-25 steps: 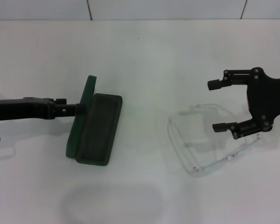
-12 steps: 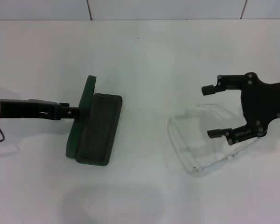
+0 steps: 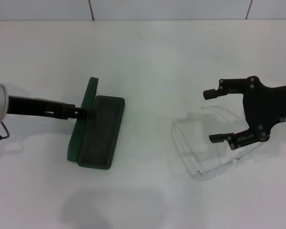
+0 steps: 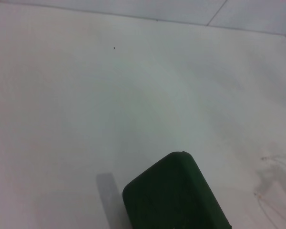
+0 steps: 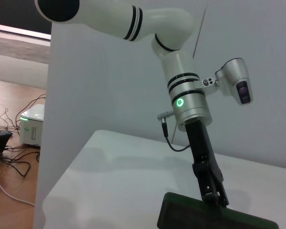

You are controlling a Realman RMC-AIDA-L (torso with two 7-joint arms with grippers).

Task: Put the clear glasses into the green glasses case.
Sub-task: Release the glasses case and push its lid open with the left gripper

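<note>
Clear plastic, light, springy, slippery: clear glasses (image 3: 209, 145) lie on table (image 3: 148, 62), right of open green glasses case (image 3: 96, 130). Right gripper (image 3: 213, 116) spread above; front frame judged best hold. Left gripper (image 3: 80, 112) clamped on lid.

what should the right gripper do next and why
Probably lower and close on the clear glasses. The right gripper hangs open above them, not gripping, while the left gripper is at the lid of the open green glasses case.
</note>
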